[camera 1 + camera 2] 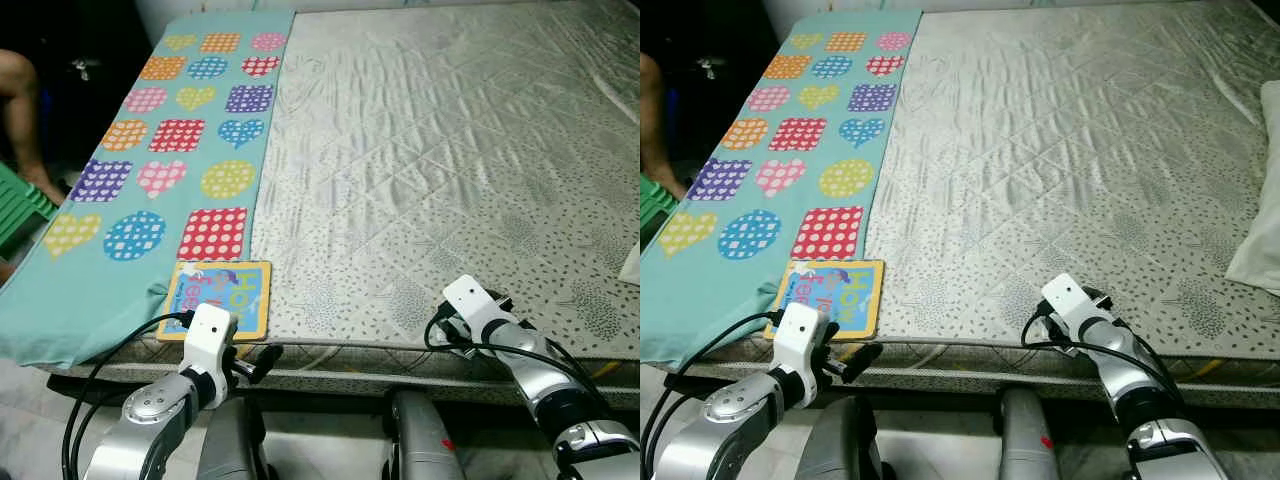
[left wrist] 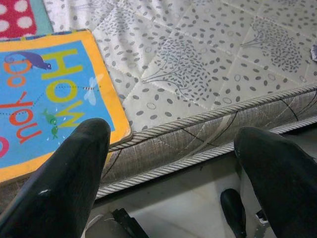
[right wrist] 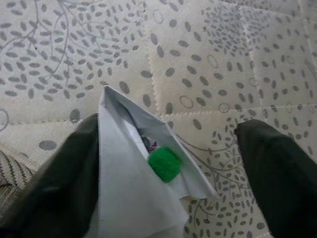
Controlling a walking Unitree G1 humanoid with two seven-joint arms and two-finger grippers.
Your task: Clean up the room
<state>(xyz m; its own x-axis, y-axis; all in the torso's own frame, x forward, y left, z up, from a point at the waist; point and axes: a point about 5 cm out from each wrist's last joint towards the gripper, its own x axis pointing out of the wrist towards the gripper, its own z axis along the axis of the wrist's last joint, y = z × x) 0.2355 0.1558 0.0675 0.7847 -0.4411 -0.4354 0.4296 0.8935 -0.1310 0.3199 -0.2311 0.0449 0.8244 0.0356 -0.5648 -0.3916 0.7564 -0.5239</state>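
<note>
We stand at the near edge of the bed (image 1: 430, 180), both arms raised. Our left gripper (image 2: 173, 163) hangs just off the mattress edge, fingers (image 2: 69, 173) spread wide and grasping nothing; one fingertip sits beside the corner of a book (image 1: 216, 299) that lies at the foot of the teal sheet (image 1: 150, 170). Our right gripper (image 3: 168, 173) hovers over the mattress, fingers (image 3: 277, 168) also wide apart, with a white paper (image 3: 138, 183) bearing a green blob resting against one finger. A pillow (image 1: 1255, 200) lies at far right.
</note>
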